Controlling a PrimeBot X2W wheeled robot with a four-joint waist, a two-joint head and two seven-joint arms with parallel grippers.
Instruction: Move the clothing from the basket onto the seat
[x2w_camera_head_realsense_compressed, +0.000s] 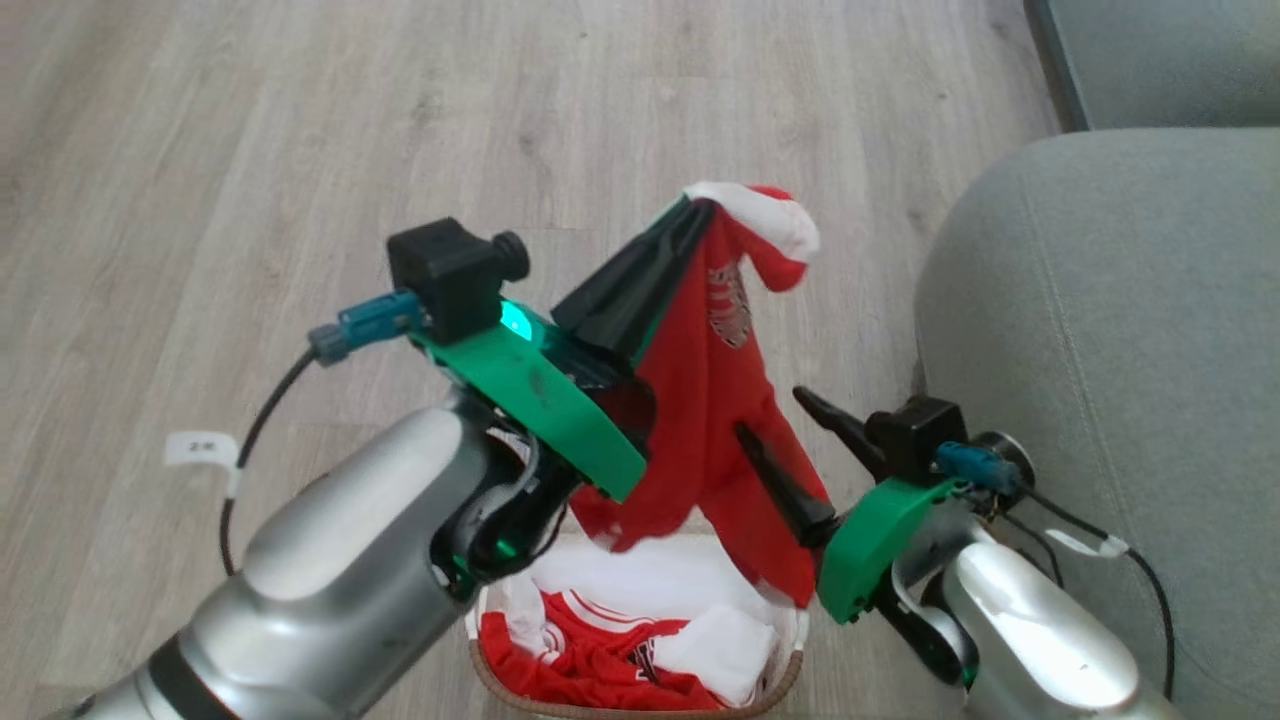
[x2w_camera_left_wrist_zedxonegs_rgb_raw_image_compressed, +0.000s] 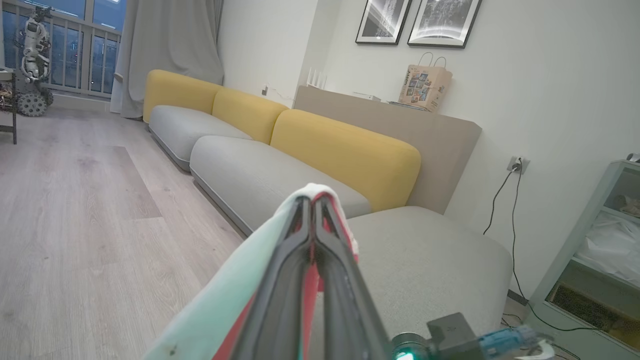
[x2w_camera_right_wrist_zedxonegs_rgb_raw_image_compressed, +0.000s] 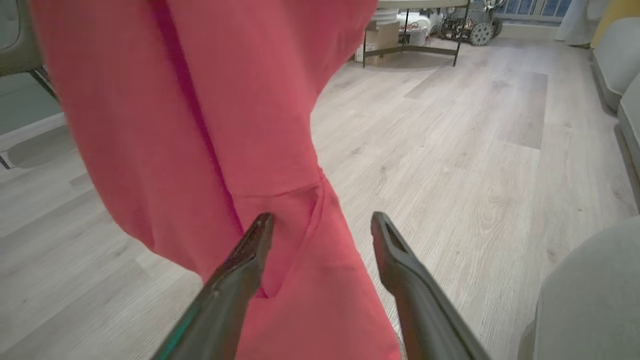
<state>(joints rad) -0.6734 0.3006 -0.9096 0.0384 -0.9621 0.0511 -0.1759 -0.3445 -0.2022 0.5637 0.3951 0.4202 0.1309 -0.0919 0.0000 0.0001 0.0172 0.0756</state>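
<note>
Red jersey (x2w_camera_head_realsense_compressed: 700, 400): pinched by the left gripper (x2w_camera_head_realsense_compressed: 700, 205), fingers clamped, hanging above the basket (x2w_camera_head_realsense_compressed: 790, 680).
Right gripper (x2w_camera_head_realsense_compressed: 770, 412): fingers wide apart beside the cloth, holding nothing.

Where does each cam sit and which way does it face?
Head: on the head, facing down at floor, basket and seat; both forearms show, left gripper shut on a jersey, right gripper open by it.
Left wrist: on the left wrist, facing along its shut fingers toward sofa and wall; jersey pinched between them.
Right wrist: on the right wrist, facing along its open fingers at jersey and floor.
Shared: all three show the jersey and the seat.
</note>
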